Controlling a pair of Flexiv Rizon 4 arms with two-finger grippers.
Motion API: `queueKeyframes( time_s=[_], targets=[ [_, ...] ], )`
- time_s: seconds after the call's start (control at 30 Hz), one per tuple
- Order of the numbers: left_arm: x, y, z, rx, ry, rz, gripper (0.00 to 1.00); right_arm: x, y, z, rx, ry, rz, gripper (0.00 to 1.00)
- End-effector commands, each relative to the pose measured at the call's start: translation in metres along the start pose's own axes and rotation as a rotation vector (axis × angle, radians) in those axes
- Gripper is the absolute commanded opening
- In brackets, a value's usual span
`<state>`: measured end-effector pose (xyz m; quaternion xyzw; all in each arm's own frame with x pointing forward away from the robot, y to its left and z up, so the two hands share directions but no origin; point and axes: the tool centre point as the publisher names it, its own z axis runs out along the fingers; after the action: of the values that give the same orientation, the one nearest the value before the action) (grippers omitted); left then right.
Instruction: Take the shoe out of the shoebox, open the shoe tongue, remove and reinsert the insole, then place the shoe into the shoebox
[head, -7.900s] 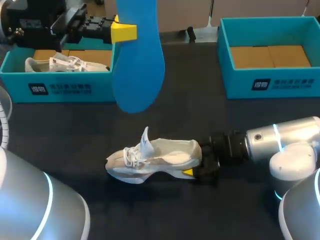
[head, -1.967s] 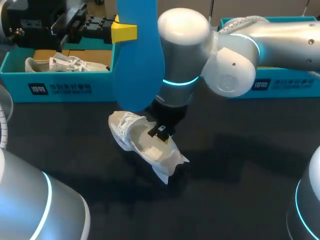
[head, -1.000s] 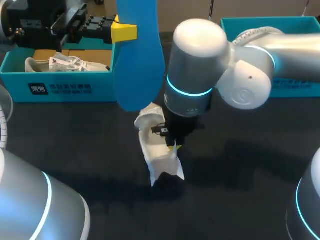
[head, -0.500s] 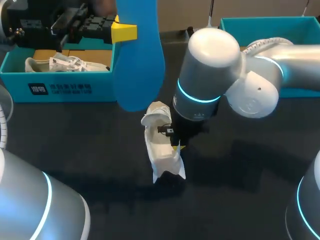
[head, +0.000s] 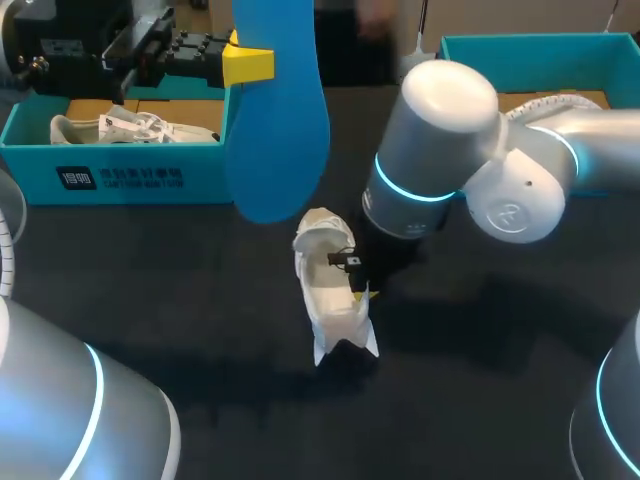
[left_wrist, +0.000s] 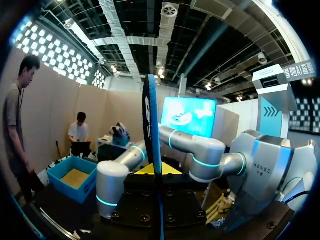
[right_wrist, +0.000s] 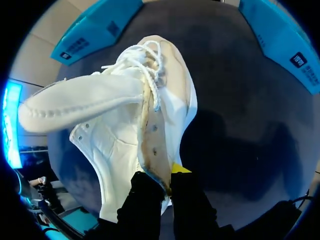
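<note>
A white shoe (head: 328, 290) is at the middle of the dark table, lengthwise from far to near, its laces at the far end. My right gripper (head: 358, 287) comes down on it from the right and is shut on its upper's side edge. In the right wrist view the shoe (right_wrist: 125, 130) fills the space ahead of the gripper (right_wrist: 167, 182), with the tongue (right_wrist: 80, 102) folded out to one side. My left gripper (head: 245, 63) is high at the back left, shut on a blue insole (head: 275, 120) that hangs down. The left wrist view shows the insole (left_wrist: 152, 145) edge-on between the fingers of that gripper (left_wrist: 156, 172).
A teal shoebox (head: 120, 178) at the back left holds a second white shoe (head: 130, 127). Another teal shoebox (head: 545, 165) stands at the back right, partly behind my right arm. The hanging insole's lower end is high above the table.
My right arm has risen and turned the shoe from lying crosswise to lengthwise. The left arm and the insole have stayed still.
</note>
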<state>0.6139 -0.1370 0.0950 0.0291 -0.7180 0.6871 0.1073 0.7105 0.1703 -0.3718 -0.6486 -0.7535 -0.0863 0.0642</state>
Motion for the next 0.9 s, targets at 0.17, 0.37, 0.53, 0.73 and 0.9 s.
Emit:
queueKeyframes(
  time_s=[0.17,0.37,0.53,0.73,0.9],
  targets=[
    [-0.001,0.000,0.000,-0.003,0.001,0.000,0.00,-0.008,0.002,0.012,0.022,0.064,-0.006,0.00],
    [-0.001,0.000,0.000,-0.003,0.001,0.000,0.00,-0.008,0.001,0.007,0.023,0.074,-0.005,1.00],
    [-0.001,0.000,0.000,-0.003,0.001,0.000,0.00,-0.008,-0.004,-0.008,0.023,0.081,0.008,1.00],
    [-0.001,0.000,0.000,-0.003,0.001,0.000,0.00,-0.013,-0.012,-0.041,-0.001,0.100,0.033,1.00],
    [-0.001,0.000,0.000,-0.003,0.001,0.000,0.00,-0.025,-0.014,-0.081,-0.040,0.152,-0.001,1.00]
  ],
)
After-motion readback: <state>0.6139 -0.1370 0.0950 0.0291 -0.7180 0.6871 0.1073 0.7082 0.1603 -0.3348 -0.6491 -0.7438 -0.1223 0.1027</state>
